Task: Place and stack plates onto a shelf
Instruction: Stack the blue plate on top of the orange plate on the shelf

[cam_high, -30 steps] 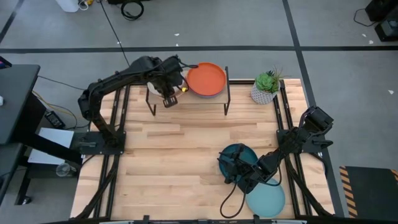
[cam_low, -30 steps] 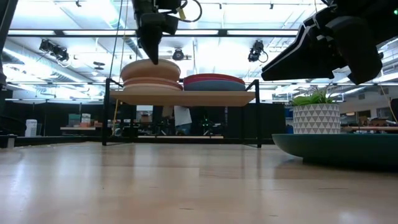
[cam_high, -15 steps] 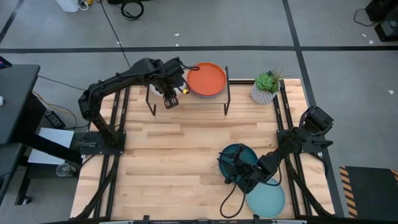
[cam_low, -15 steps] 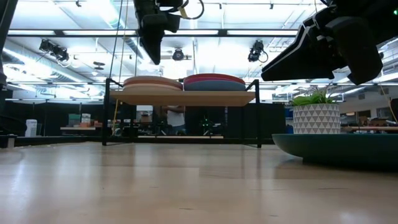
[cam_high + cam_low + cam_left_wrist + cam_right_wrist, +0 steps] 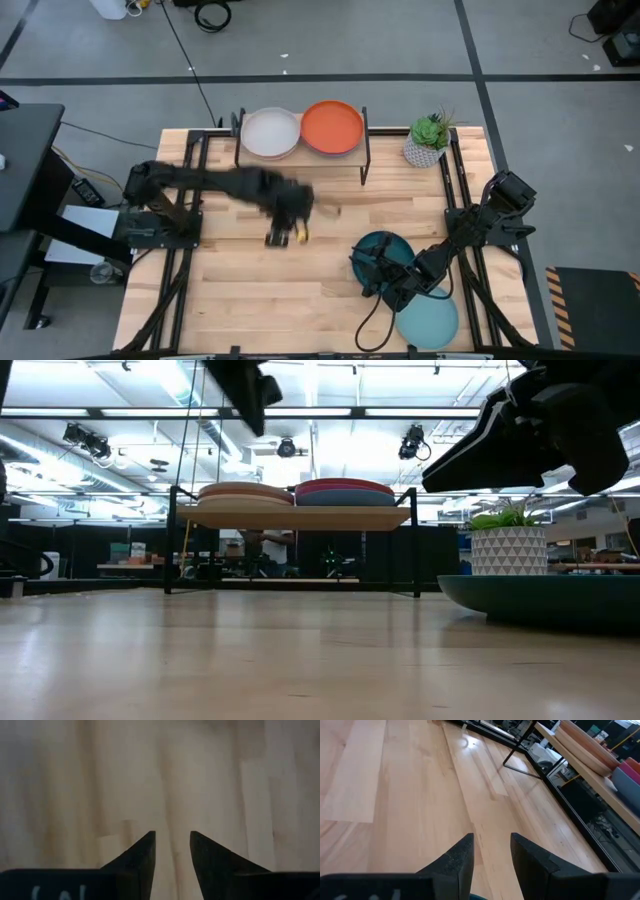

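Observation:
The shelf (image 5: 300, 160) stands at the table's far edge on thin black legs. On it sit two stacks of plates: a cream plate (image 5: 270, 132) tops the left one and an orange plate (image 5: 332, 126) tops the right one (image 5: 345, 490). My left gripper (image 5: 280, 237) is open over bare wood near the table's middle, with nothing between its fingers (image 5: 172, 834). My right gripper (image 5: 370, 270) is open well above the left edge of a dark teal plate (image 5: 388, 247), which lies flat on the table. A pale aqua plate (image 5: 428, 318) lies at the near right.
A potted plant (image 5: 428, 140) in a white pot stands at the far right, beside the shelf. Bare tabletop (image 5: 240, 290) spreads across the left and near middle. The black arm frames run along both sides of the table.
My left gripper has let go of the cream plate, which has settled flat on the shelf's left stack. The arm has then swung fast away from the shelf toward the table's middle and near edge.

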Tool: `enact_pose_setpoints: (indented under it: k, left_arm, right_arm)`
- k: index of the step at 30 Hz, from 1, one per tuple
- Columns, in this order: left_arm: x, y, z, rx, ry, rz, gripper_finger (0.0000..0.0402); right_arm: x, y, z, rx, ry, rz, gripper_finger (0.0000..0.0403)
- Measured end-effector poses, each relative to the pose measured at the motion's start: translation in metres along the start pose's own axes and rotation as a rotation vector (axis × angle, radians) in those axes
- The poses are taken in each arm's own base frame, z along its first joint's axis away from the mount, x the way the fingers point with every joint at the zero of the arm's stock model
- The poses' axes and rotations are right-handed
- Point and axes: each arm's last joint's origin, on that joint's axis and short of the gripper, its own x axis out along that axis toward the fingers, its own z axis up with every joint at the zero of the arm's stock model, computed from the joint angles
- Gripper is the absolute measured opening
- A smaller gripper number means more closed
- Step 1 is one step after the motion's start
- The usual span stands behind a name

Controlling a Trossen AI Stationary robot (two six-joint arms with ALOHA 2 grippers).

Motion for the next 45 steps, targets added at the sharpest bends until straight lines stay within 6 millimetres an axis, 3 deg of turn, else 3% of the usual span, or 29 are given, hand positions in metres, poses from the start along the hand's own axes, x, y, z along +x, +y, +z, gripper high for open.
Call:
enact_pose_setpoints:
  k: [4,7,11,16,23,28,32,39,45]
  left_arm:
    - [0.041,-0.041,-0.017,0.110,0.021,0.005,0.0130]
    - [0.066,-0.058,-0.032,0.149,-0.027,-0.004,0.0130]
    - [0.085,-0.071,-0.050,0.193,-0.128,-0.020,0.0130]
    - [0.099,-0.073,-0.078,0.231,-0.263,-0.023,0.0130]
    - [0.112,-0.068,-0.106,0.225,-0.357,-0.015,0.0130]
    - [0.118,-0.067,-0.111,0.225,-0.425,-0.014,0.0130]
    - [0.118,-0.068,-0.111,0.193,-0.430,-0.021,0.0130]
    - [0.117,-0.081,-0.115,0.184,-0.408,-0.062,0.0130]
    - [0.116,-0.092,-0.126,0.182,-0.327,-0.093,0.0130]
  right_arm:
    - [-0.002,0.001,0.001,0.016,-0.009,0.008,0.0134]
    - [0.000,0.002,0.005,0.048,-0.020,0.046,0.0134]
    - [0.012,-0.001,0.016,0.139,-0.051,0.137,0.0134]
    - [0.027,-0.008,0.016,0.232,0.000,0.242,0.0134]
    - [0.028,-0.020,0.027,0.235,0.398,0.264,0.0130]
    - [0.025,-0.046,0.034,0.105,0.642,0.179,0.0128]
    - [0.039,-0.069,0.029,0.063,0.846,0.247,0.0128]
    - [0.071,-0.107,0.011,0.021,1.014,0.351,0.0128]
    - [0.088,-0.122,0.009,0.046,1.005,0.553,0.0128]
